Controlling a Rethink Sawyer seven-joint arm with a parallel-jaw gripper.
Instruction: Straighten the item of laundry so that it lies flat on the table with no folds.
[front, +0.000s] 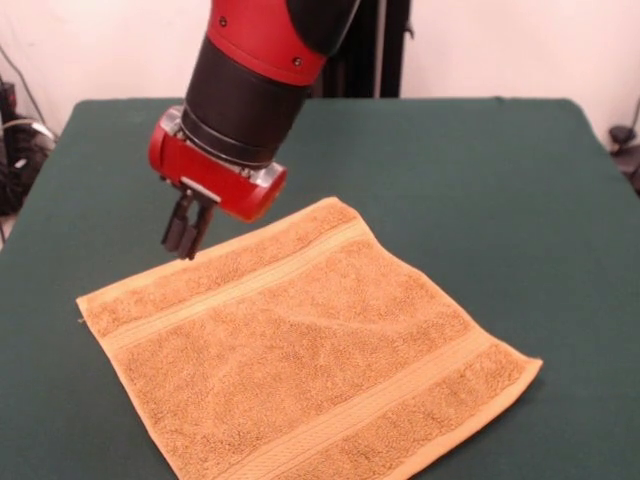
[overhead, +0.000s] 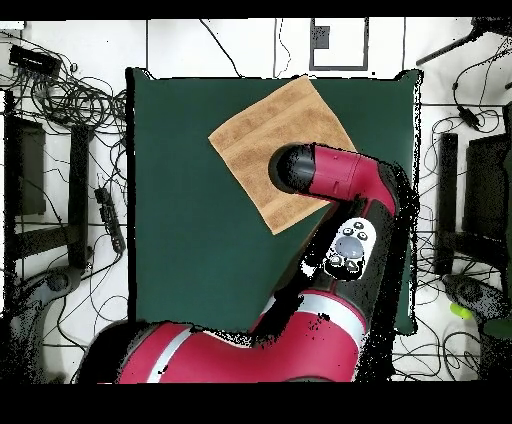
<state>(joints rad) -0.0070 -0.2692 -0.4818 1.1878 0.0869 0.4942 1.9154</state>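
Front view: the towel (front: 305, 355) lies spread open on the table (front: 480, 190), nearly flat, with only a faint crease near its middle, so the straightening looks almost done. The gripper (front: 186, 240) hangs at the towel's far edge, fingers drawn close together and holding nothing; next it likely lowers onto the towel. Overhead view: the towel sits askew like a diamond toward one table edge, partly under the arm (overhead: 340, 180).

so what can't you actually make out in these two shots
- Front view: the towel's nearest corner is cut off by the bottom edge.
- Front view: the gripper's dark tips sit close together over the towel's far edge; open or shut, touching or not, cannot be told.
- Overhead view: the arm covers the gripper and part of the towel, so flatness there is hidden.
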